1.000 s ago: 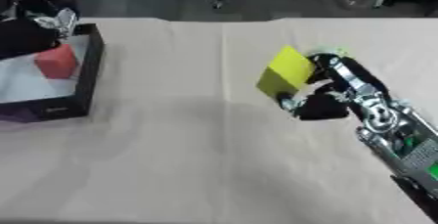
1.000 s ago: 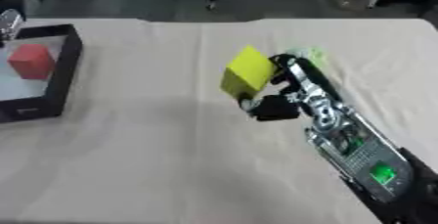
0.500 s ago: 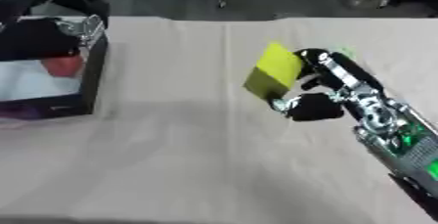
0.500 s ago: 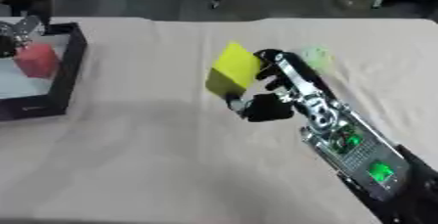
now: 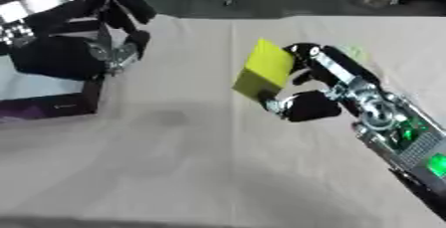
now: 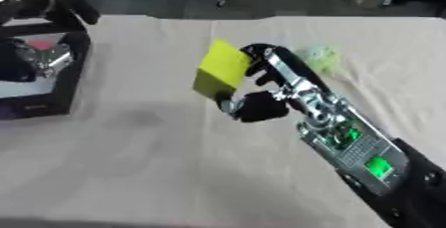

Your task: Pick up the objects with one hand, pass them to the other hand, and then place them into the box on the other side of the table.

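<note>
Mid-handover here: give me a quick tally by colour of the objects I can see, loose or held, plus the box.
Yellow: 1, the yellow block held in the right hand
Red: 1, the red object in the box
Pale green: 1, the green object on the table behind the right hand
Black: 1, the box
Total: 4

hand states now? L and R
Left hand: over the box, fingers curled, nothing visibly held.
Right hand: shut on the yellow block, held above the table.
</note>
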